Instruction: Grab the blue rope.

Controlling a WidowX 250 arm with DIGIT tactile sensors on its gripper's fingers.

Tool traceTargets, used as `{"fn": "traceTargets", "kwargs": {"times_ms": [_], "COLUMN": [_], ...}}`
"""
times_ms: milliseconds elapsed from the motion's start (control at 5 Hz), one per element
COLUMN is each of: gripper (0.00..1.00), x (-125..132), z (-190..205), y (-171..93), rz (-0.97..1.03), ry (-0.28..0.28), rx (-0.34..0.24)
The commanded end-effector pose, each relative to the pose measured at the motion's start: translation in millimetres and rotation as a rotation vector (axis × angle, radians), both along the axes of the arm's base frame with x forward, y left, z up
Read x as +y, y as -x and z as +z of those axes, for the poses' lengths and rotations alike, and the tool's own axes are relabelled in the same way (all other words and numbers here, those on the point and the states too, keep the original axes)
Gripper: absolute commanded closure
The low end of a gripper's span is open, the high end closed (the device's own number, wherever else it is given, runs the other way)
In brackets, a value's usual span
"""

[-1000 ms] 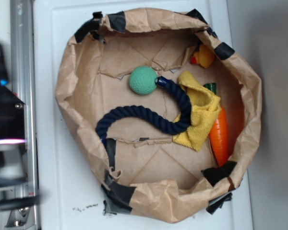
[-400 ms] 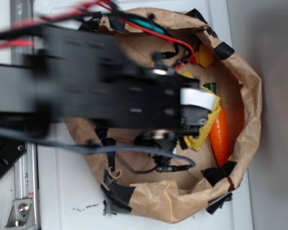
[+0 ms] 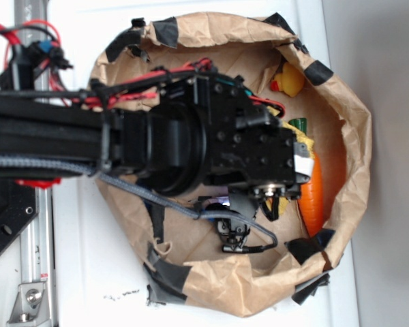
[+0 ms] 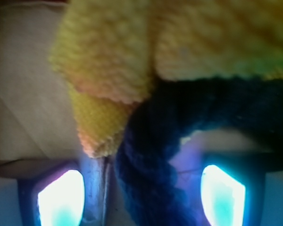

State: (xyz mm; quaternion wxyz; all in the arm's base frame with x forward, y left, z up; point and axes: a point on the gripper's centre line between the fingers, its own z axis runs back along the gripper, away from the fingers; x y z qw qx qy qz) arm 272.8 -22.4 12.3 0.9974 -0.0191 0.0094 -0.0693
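In the wrist view the blue rope (image 4: pixel 146 155) is a thick twisted navy cord. It runs up between my two glowing fingertips (image 4: pixel 61 200) and bends right under the yellow cloth (image 4: pixel 113 56). My gripper (image 4: pixel 141 197) is open, with the rope in the gap and space on both sides of it. In the exterior view my arm (image 3: pixel 211 146) hangs over the middle of the brown paper bag (image 3: pixel 354 136) and hides the rope, its green ball and the fingers.
An orange toy carrot (image 3: pixel 313 197) lies along the bag's right wall. A yellow rubber duck (image 3: pixel 291 80) sits at the far right corner. The bag's crumpled walls rise all around. The brown paper floor (image 4: pixel 23 94) shows left of the cloth.
A second ago the bag was uncovered, with the rope and ball in plain sight. My arm swung in over it and now sits steady above the rope and cloth.
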Motion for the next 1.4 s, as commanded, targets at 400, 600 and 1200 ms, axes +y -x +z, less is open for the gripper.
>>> {"fn": "traceTargets", "kwargs": {"times_ms": [400, 600, 1200], "gripper": [1.0, 1.0, 1.0], "x": [1, 8, 11], "z": [46, 94, 151], "y": [20, 24, 27], "rz": [0.074, 0.104, 0.221], "ry": [-0.011, 0.014, -0.044], "rx": [-0.063, -0.183, -0.175]}}
